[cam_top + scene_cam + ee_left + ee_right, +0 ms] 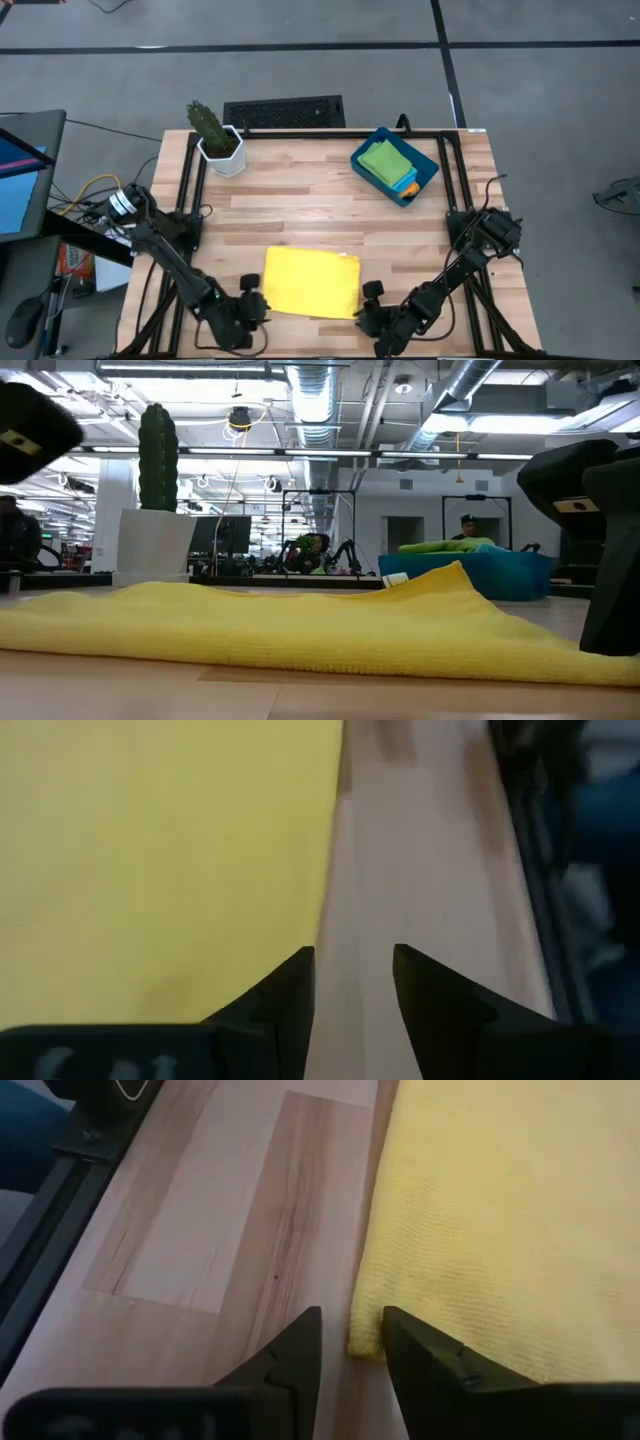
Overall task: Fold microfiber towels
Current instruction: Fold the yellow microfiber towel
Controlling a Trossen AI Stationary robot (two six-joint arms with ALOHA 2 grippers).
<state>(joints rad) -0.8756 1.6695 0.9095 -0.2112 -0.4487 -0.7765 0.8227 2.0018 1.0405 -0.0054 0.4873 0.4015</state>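
The bright yellow towel (312, 282) lies spread on the wooden table near its front edge. Its far right part is humped up a little (455, 575). My left gripper (353, 970) is low over bare wood just beside the towel's left edge (335, 840), fingers a little apart and empty. My right gripper (351, 1332) is at the towel's near right corner (366, 1342), fingers a little apart with the corner between them. A green towel (385, 160) lies in the teal bin on top of an orange (408, 182) and a light blue one. My right gripper has the yellow towel's corner (366, 1342) between its fingertips, which come at it low over the table. The corner lies flat on the wood. I cannot tell whether the fingers touch it.
The dark teal bin (420, 180) stands at the back right. A potted cactus in a white pot (218, 140) stands at the back left. Black frame rails (190, 190) run along the table's left and right sides. Bare wood lies between the towel and the bin.
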